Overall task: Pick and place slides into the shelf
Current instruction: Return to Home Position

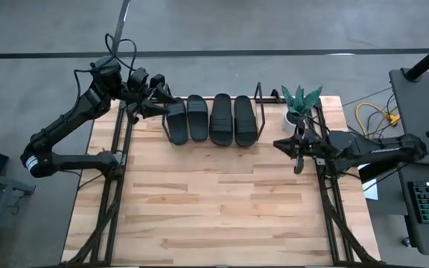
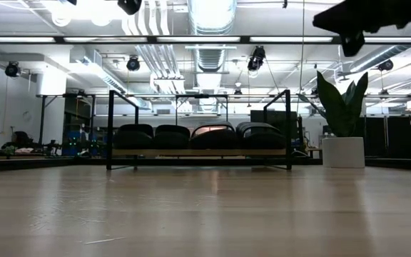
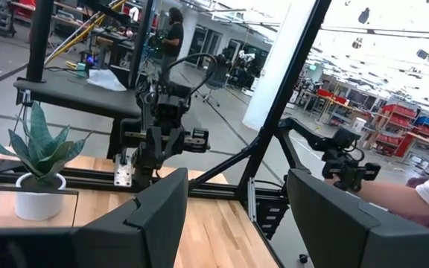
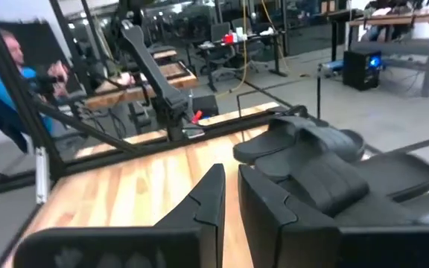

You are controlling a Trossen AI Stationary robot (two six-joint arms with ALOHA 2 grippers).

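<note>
**High view: all four slides shelved, both tools empty**

The slides (image 1: 222, 119) sit side by side on the shelf (image 2: 198, 152), which stands along the far edge of the worktop (image 1: 214, 201). Each sole's long axis runs from the far edge toward the near one, and the low view shows the four straps lined up between the shelf's wire end frames.

The left tool (image 1: 162, 104) is the higher of the two. It hangs at the shelf's left end, well above the leftmost slide and pointing along the row. Contact cannot be judged from above, but the left wrist view shows its fingers (image 3: 162, 216) partly open with nothing between them.

The right tool (image 1: 283, 144) is near the worktop's right edge, apart from the shelf's right end and just on the near side of the potted plant (image 1: 300, 100). It points toward the row, its fingers (image 4: 207, 201) drawn to a narrow slit and gripping nothing.

With placing apparently finished, what remains is retreat. The slides lie to the left tool's right, so its safest path is probably up and back to the left, clear of the wire frame and the leftmost slide.
</note>
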